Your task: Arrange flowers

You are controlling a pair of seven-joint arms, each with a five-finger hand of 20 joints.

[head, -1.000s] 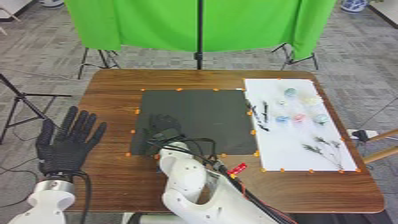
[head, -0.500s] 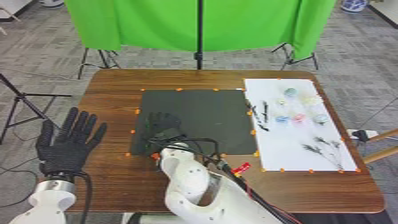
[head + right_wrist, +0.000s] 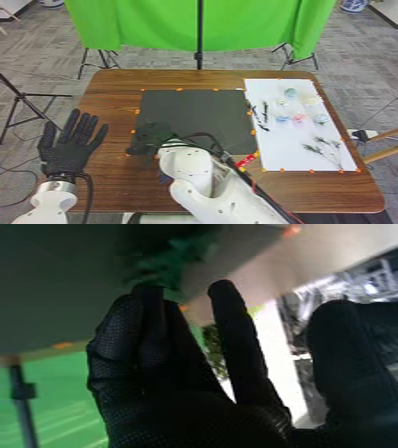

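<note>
Lying loose, flowers (image 3: 299, 118) are keeping close to an edge

Pastel blooms are resting on a white sheet (image 3: 280, 145) at the right side of the surface (image 3: 114, 100), with sprigs (image 3: 324, 150) lying nearer the robot. At the mat's (image 3: 195, 112) near left corner, the right hand (image 3: 155, 135) is showing nearly straight fingers and apparently holding nothing. Past its fingertips, a blurred green shape (image 3: 169, 261) is defying identification. A low swing rightward could be dragging the arm's cables (image 3: 218, 144) over the sheet and scattering light stems; a hasty grasp could be nudging blooms toward the surface's right edge. The left hand (image 3: 69, 150), fingers straight and fanned, is flanking the mat, leaving narrow room between hands. Wider room is opening across the mat's middle, toward the sheet.
</note>
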